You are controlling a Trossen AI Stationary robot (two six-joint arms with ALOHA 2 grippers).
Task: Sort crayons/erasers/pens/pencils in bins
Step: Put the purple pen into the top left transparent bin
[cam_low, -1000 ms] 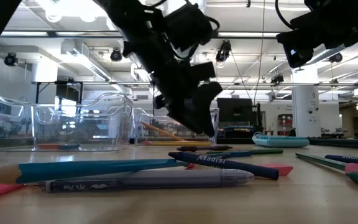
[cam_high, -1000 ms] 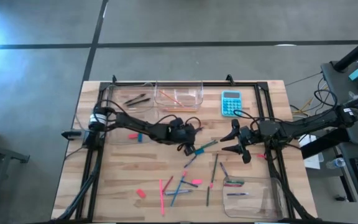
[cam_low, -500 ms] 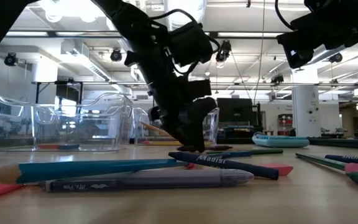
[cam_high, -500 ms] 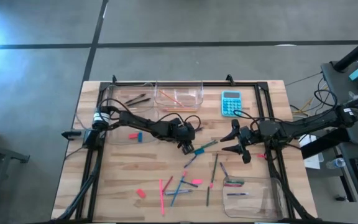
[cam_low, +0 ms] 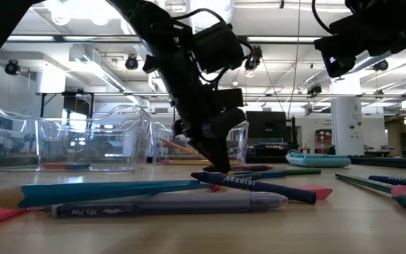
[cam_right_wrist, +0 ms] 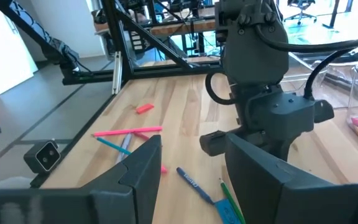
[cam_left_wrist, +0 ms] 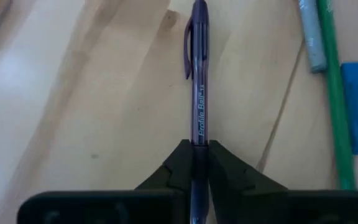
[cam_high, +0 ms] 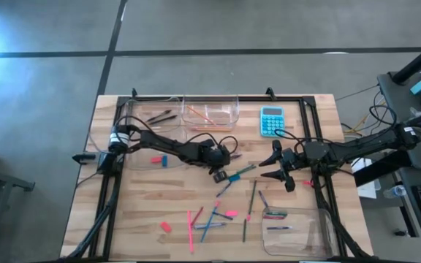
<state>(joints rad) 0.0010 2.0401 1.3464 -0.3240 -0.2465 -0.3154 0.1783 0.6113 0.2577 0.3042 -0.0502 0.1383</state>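
1. Dropping from its spread hover a second ago, the left gripper [cam_left_wrist: 199,163] is now pinching a dark purple clip-top ballpoint pen [cam_left_wrist: 198,87] at mid-table.
2. Lying flat on the pale wooden table [cam_high: 145,201], the pen is pointing lengthwise away from the fingers.
3. Waiting nearby, the right gripper [cam_high: 278,169] is hanging with jaws spread.
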